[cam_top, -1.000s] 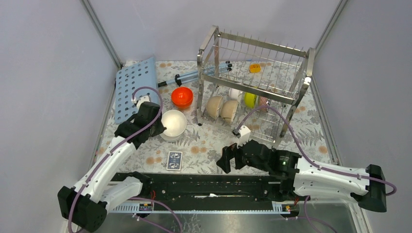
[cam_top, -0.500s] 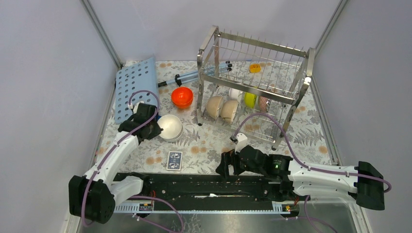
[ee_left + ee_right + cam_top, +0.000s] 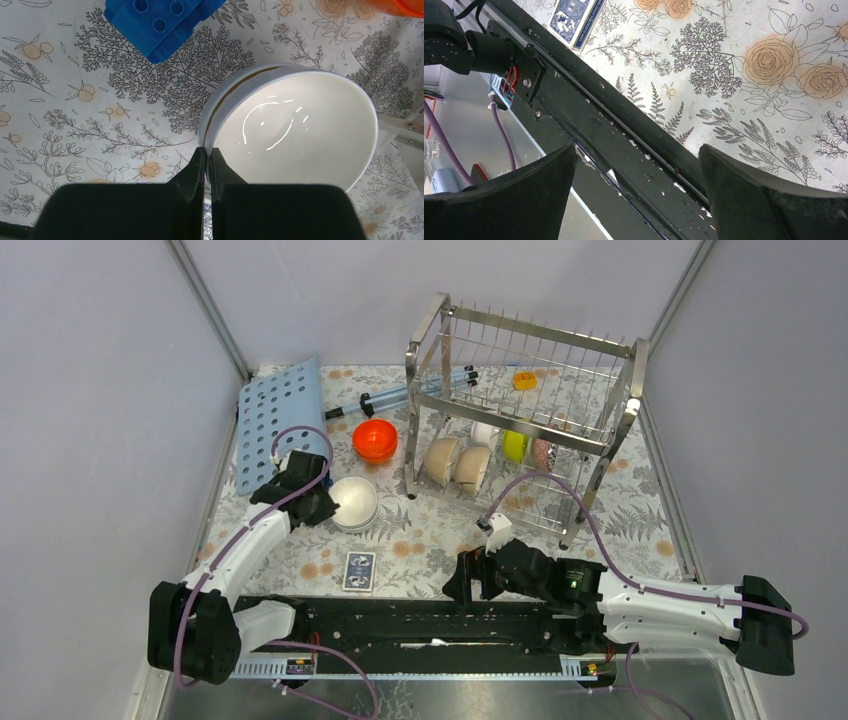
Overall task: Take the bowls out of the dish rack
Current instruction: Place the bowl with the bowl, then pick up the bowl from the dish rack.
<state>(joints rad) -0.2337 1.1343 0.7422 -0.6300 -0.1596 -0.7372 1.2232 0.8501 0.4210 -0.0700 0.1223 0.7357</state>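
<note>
**Left clamped on the white bowl, right hanging open**

My left end effector was clenched on the left rim of the white bowl. The bowl was down at the desk, left of the dish rack and near the orange bowl. I couldn't tell if it rested flat. The rack stood far right on the desk with beige bowls on edge in its lower tier. My right end effector hung released, jaws wide, over the black rail at the near edge.
</note>
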